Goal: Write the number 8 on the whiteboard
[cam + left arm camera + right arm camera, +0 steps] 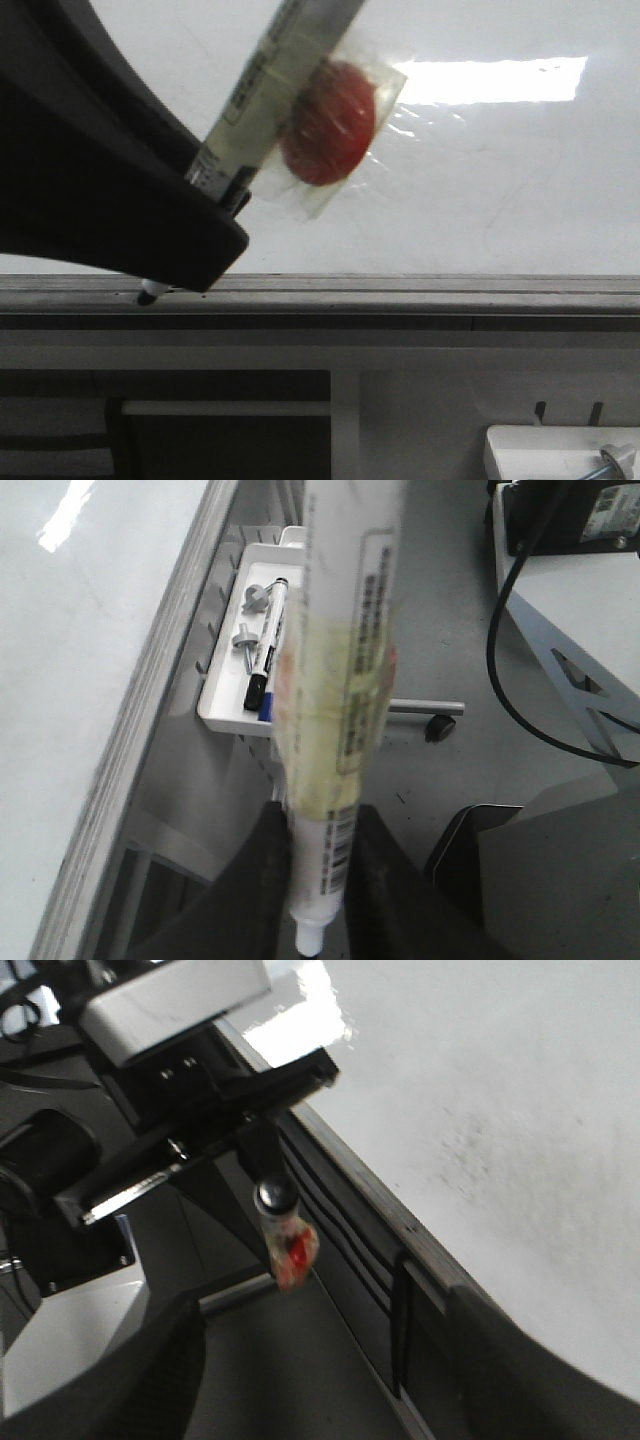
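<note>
A: Why is the marker (268, 95) held at such a slant?

B: The left tool (315, 880) is clamped around its barrel near the writing end, tip (150, 292) down at the grey frame ledge (420, 292), just off the whiteboard (500, 190). Judging by that, it's either about to start or parked.

A: And the red disc (328, 122) taped to the barrel?

B: Probably a marker for tracking; I can't say.

A: Any number 8 yet?

B: None visible on the whiteboard, only faint smudges.

A: The right tool (330, 1360)?

B: Spread wide, holding nothing, hanging back near the board's edge.

Grey floor (450, 630), white accessory tray (235, 695)
</note>
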### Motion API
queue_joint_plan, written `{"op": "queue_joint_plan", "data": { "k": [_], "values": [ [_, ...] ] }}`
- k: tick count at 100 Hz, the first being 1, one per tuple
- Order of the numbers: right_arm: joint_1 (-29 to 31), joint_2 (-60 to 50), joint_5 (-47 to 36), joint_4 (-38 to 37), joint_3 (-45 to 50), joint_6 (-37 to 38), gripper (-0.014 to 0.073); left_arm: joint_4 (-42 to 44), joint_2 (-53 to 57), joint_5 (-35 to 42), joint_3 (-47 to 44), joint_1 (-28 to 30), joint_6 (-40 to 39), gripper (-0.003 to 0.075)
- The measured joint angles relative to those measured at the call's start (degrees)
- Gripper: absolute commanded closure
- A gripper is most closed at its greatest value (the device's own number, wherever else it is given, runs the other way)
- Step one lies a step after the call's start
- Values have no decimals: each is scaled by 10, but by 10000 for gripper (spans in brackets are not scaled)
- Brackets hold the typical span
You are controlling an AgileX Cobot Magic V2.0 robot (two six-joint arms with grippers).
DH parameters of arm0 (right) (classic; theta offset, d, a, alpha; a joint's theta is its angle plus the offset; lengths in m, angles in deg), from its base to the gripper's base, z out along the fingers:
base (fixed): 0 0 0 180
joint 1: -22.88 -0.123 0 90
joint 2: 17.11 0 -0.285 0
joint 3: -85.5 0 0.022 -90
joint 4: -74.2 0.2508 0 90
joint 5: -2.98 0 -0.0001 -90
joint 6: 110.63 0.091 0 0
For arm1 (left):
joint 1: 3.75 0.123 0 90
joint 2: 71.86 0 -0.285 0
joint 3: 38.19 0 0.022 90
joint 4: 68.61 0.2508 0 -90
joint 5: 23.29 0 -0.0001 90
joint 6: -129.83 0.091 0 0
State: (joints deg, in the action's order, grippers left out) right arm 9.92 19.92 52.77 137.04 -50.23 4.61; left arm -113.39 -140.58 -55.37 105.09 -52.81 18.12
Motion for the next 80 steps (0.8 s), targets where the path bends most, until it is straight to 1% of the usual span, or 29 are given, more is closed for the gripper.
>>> {"op": "queue_joint_plan", "data": {
  "k": [9,25,44,57,69,76,80],
  "values": [
    [-25,25,2,33,-1,-45,143,-12,4,0,0,-3,20,741],
    [-91,85,-6,41,-4,-81,143,-16,4,0,0,-3,28,741],
    [-149,157,-71,44,-40,-96,143,-17,4,0,0,-3,30,741],
    [-181,212,-89,46,-64,-103,143,-19,4,0,0,-3,30,741],
    [-210,255,-106,47,-69,-105,143,-19,4,0,0,-3,30,741],
    [-224,273,-117,47,-69,-105,165,-19,4,0,0,-3,30,741],
    [-230,280,-124,47,-69,-105,209,-19,4,0,0,-3,30,741]
  ]
}}
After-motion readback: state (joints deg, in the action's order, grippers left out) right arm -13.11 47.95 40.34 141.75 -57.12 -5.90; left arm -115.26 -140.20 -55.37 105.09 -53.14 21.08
